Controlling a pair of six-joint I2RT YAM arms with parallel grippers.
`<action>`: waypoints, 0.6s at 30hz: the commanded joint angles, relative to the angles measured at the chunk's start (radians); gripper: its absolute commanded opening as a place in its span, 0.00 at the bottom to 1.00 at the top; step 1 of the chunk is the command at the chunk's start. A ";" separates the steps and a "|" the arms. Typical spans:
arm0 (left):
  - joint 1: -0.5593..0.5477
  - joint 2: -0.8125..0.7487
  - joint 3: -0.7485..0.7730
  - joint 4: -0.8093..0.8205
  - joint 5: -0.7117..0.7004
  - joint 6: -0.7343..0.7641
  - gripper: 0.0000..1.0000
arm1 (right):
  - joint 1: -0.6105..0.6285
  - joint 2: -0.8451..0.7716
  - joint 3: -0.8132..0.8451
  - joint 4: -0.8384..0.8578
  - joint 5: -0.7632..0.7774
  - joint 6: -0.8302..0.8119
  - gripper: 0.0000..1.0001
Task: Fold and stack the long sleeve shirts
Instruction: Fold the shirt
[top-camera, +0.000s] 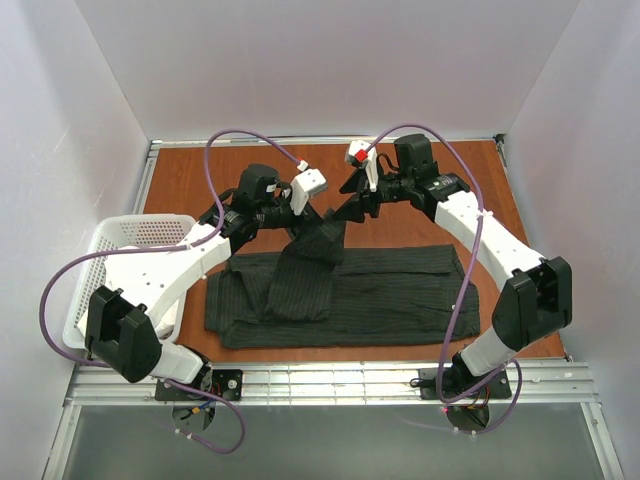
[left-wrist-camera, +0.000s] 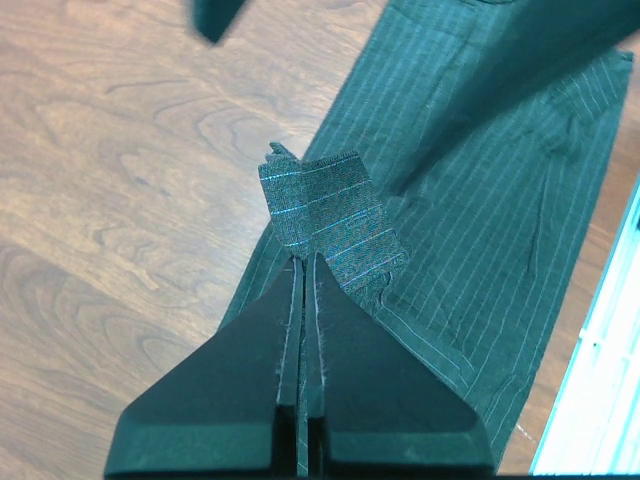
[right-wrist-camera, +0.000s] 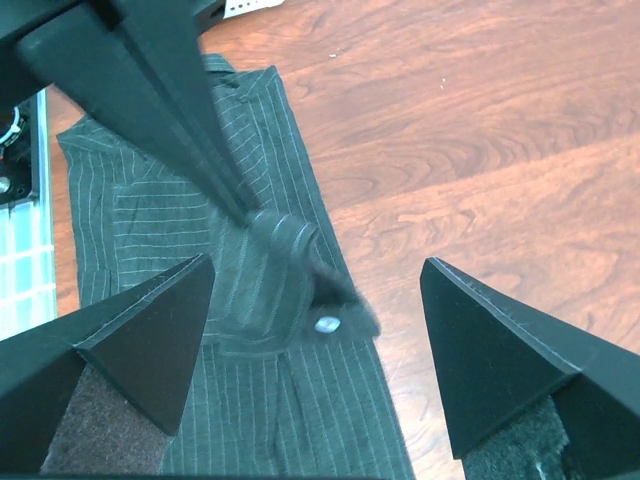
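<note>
Sleeve folding looks to be the step in hand. Your left pincer (left-wrist-camera: 303, 262) is clenched on the cuff (left-wrist-camera: 325, 220) of the dark pinstriped long sleeve shirt (top-camera: 350, 295) and holds it raised above the garment. The rest of the shirt lies spread across the middle of the wooden worktop (top-camera: 420, 190). Your right pincer (right-wrist-camera: 315, 265) hangs released with its jaws wide, grasping nothing. It sits just beside the lifted cuff, whose pale button (right-wrist-camera: 325, 324) shows between the fingers. By my judgement the next move calls for one of two things: close the right pincer on the cuff's free edge, or carry the sleeve across the body and lay it flat. Either way, keep the fabric taut so the sleeve does not bunch. Stacking seems well ahead, and the white basket (top-camera: 120, 235) stands at the shirt's left.
</note>
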 joint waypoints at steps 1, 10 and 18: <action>-0.009 -0.058 0.041 -0.028 0.053 0.063 0.00 | 0.012 0.045 0.080 -0.093 -0.056 -0.085 0.79; -0.015 -0.081 0.055 -0.028 0.084 0.086 0.00 | 0.037 0.114 0.131 -0.196 -0.140 -0.176 0.76; -0.015 -0.076 0.034 -0.021 0.022 0.082 0.00 | 0.040 0.081 0.117 -0.242 -0.134 -0.185 0.02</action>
